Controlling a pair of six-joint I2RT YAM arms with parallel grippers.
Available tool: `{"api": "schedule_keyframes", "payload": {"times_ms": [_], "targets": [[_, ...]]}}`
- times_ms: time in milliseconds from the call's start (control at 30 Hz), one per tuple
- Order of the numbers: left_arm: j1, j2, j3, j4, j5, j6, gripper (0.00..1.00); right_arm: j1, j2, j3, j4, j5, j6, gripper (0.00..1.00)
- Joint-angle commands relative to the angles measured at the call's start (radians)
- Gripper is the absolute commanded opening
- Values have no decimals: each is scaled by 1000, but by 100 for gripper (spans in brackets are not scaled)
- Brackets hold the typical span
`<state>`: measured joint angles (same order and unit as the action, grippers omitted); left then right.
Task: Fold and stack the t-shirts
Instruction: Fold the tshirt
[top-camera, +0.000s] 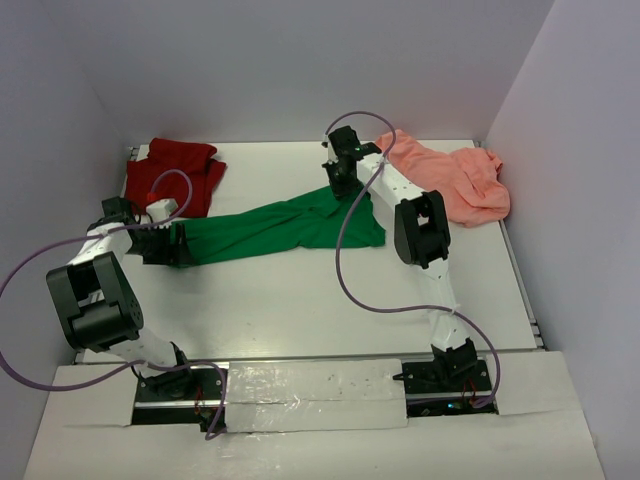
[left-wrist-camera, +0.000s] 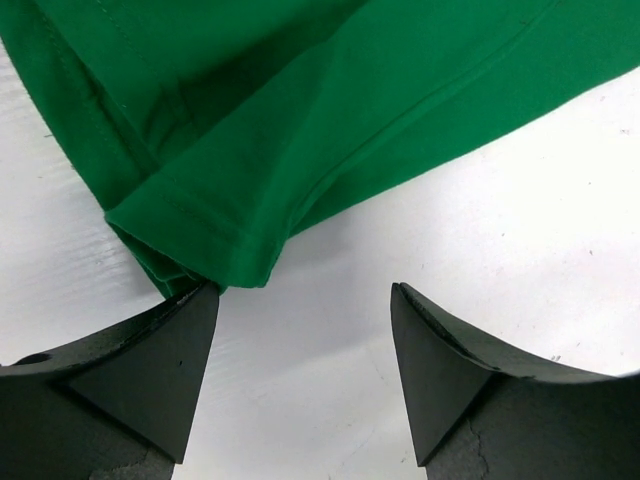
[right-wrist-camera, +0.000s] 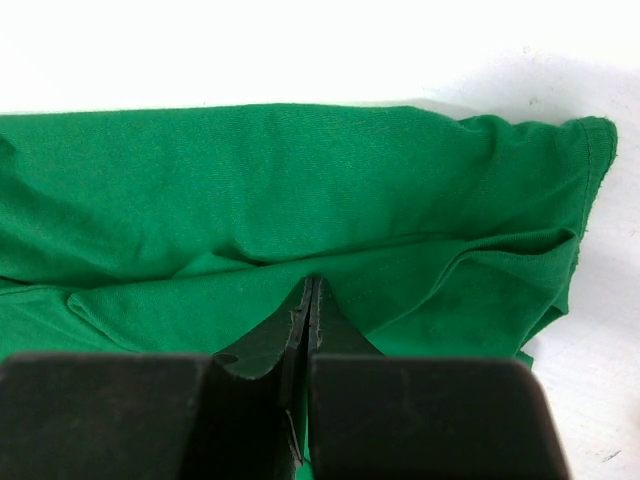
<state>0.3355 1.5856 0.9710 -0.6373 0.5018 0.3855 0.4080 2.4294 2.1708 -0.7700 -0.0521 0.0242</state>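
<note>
Your green shirt (top-camera: 280, 228) lies stretched in a long, rumpled band across the middle of the table (top-camera: 300, 310), running from the left side up toward the back centre. Your right pincer (right-wrist-camera: 308, 288) is at its far end with the jaws pressed together on a fold of the green cloth, and creases run out from the tips. At the near-left end, your left pincer (left-wrist-camera: 300, 290) stands with its jaws apart and nothing between them. In the left wrist view, the shirt's hemmed corner lies just beyond the tips and touches the finger (left-wrist-camera: 150, 370) on the left of that view, while the other finger is over bare table. Your red shirt (top-camera: 175, 172) sits crumpled at the back left corner, close to the green one's left end. Your pink shirt (top-camera: 450, 180) is bunched at the back right, just beside the right arm.
</note>
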Motion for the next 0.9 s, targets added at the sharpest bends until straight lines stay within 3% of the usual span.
{"api": "schedule_keyframes", "payload": {"times_ms": [0,267,600,867], "targets": [[0,-32,15,-30,53,26,78,8,-72,20,12,-2,-10,0],[-4,-45,9,-61,72,46,78,8,-79,7,15,3,-12,0],[-4,-134,-34,56,-118,-59,80,8,-92,-9,15,0,-10,0],[-6,-110,-40,48,-88,-45,81,8,-96,-2,14,-3,-7,0]]}}
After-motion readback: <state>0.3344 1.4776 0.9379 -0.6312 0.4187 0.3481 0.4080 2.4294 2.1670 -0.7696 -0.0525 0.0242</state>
